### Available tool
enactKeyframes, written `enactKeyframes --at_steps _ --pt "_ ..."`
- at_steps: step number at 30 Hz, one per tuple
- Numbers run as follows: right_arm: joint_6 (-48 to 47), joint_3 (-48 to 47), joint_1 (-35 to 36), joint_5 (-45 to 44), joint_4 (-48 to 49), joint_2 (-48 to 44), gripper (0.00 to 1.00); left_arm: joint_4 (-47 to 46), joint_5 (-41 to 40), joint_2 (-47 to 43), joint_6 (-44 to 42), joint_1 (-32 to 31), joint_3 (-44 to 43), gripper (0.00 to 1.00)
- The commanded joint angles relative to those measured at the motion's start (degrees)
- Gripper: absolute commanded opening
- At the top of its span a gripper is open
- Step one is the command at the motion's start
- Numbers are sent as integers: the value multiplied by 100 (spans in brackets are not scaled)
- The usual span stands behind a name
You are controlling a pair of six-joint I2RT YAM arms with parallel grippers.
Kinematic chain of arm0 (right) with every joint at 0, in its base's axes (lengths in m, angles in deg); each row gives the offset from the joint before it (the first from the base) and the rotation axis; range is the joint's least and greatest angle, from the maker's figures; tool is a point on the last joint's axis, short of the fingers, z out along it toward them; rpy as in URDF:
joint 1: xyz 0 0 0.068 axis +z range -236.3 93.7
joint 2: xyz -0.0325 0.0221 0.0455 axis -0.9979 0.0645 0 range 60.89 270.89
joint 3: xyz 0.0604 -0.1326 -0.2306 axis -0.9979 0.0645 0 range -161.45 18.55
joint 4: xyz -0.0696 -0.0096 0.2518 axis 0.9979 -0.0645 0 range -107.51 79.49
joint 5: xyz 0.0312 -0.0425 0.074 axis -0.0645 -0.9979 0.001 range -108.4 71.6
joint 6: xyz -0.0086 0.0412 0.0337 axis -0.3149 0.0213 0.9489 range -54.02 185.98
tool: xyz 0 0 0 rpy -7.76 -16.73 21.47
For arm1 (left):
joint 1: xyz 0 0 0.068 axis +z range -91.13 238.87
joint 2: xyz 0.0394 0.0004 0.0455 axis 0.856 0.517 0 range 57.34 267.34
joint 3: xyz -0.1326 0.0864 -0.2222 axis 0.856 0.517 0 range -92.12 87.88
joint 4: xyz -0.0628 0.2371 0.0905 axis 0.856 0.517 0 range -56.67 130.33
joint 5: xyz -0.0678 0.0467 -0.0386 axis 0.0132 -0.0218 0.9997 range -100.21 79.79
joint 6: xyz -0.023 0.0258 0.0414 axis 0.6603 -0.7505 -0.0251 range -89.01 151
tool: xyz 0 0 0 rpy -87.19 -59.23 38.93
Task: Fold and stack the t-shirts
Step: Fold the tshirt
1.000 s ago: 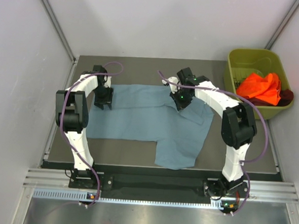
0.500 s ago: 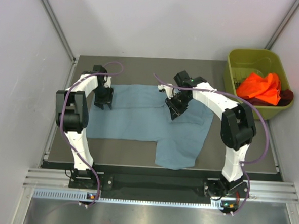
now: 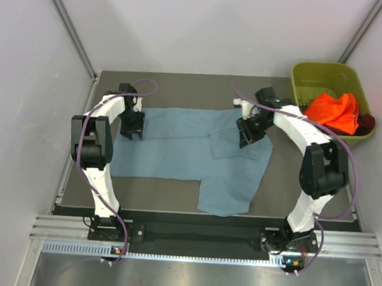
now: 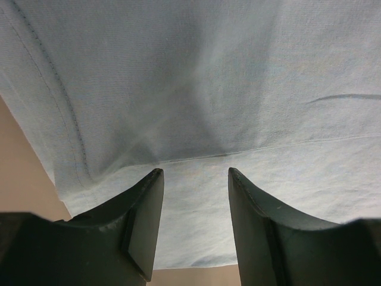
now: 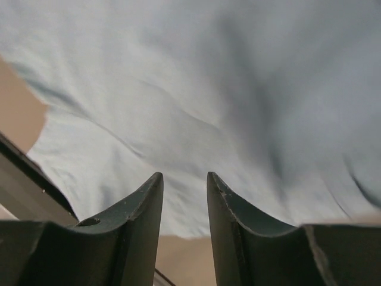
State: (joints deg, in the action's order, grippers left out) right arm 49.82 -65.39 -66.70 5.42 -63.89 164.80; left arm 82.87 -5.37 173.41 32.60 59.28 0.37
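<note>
Where the folding stands: one plain dusty blue-grey cotton t-shirt lies spread flat across the middle of the dark grey table top, one part reaching toward the near edge at right of centre.
Fold: a small doubled-over flap sits on the shirt's far right part, its edge raised into a crease.
Left gripper: over the shirt's left end, black fingers apart, only cloth and a hem seam showing in the gap, nothing clamped.
Right gripper: over the shirt's far right part, beside the flap, fingers parted by a narrow gap, nothing between them; rumpled cloth lies below.
Bin: an olive-green rectangular plastic bin stands at the far right, on the table's corner, just apart from the spread shirt.
Waiting shirts: a bright orange crumpled t-shirt is heaped in the bin; a dark maroon t-shirt peeks from under it at the right wall of the bin.
In the way: the white right arm arches between the spread shirt and the bin; purple cables loop above both arms.
Surroundings: pale grey walls close off left, far and right sides; a ribbed metal rail carries the arm bases at the near edge.
</note>
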Motion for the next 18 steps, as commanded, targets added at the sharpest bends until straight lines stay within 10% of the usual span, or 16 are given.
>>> enactKeyframes --at_steps 1,18 --pt "158 229 -876 123 4 -460 36 -58 8 -111 33 39 -100 52" --pt "70 519 -1853 836 -23 198 35 3 -124 -172 -55 21 -127 52"
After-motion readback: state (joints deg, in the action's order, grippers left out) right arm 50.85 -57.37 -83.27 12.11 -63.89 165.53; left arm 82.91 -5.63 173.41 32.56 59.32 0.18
